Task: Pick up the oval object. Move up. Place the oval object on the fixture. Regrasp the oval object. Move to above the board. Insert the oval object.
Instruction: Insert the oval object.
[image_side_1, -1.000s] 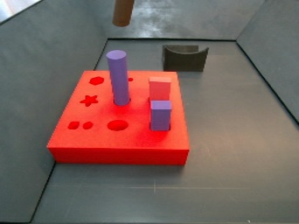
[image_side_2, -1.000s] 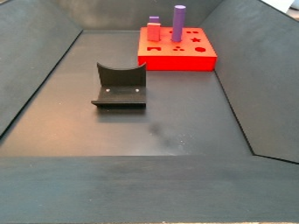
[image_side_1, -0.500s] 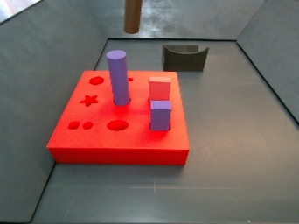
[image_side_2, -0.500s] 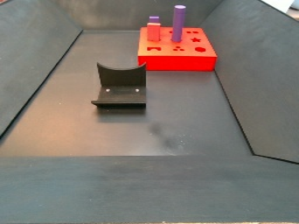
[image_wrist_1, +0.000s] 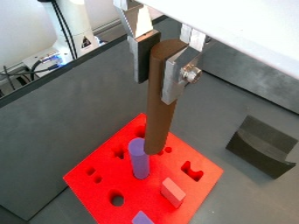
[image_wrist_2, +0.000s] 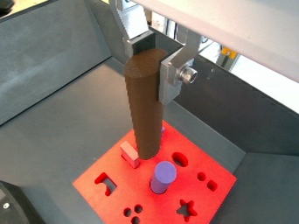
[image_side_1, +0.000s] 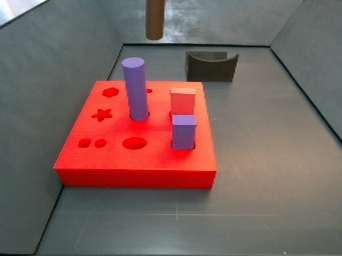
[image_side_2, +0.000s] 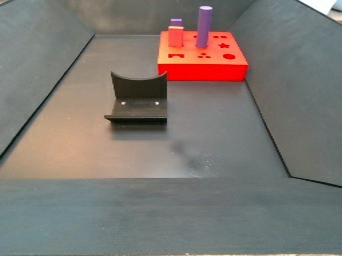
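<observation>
We see the board (image_side_1: 134, 140) lying flat on the dark desk (image_side_1: 267, 200), a bit left of the middle in a side view. A tall purple cylinder (image_side_1: 135, 88) stands in it near the middle. A red block (image_side_1: 183, 100) stands to the right of the cylinder, and a purple square block (image_side_1: 183, 131) stands just in front of the red one. Open holes show on the left part of the board, one of them a star. These three pegs are what stands near the holes.

The fixture (image_side_1: 211, 65) sits on the desk behind the board, toward the upper right of that side view, well apart from the board. In the side view from the far end, the fixture (image_side_2: 136, 97) is in the middle left and the board (image_side_2: 203, 57) is at the top.

In both wrist views we see the pincer (image_wrist_1: 160, 58) closed on the top part of the oval object (image_wrist_1: 158, 109). Its silver fingers (image_wrist_1: 174, 73) press the brown rod from two sides. The rod hangs straight down, high over the board (image_wrist_1: 111, 171). It touches nothing below.

In a wrist view the rod (image_wrist_2: 146, 105) hangs beside the purple cylinder (image_wrist_2: 163, 177) and the red block (image_wrist_2: 129, 155). In a side view only the low end of the rod (image_side_1: 155, 19) shows, at the top edge of the frame.
</observation>
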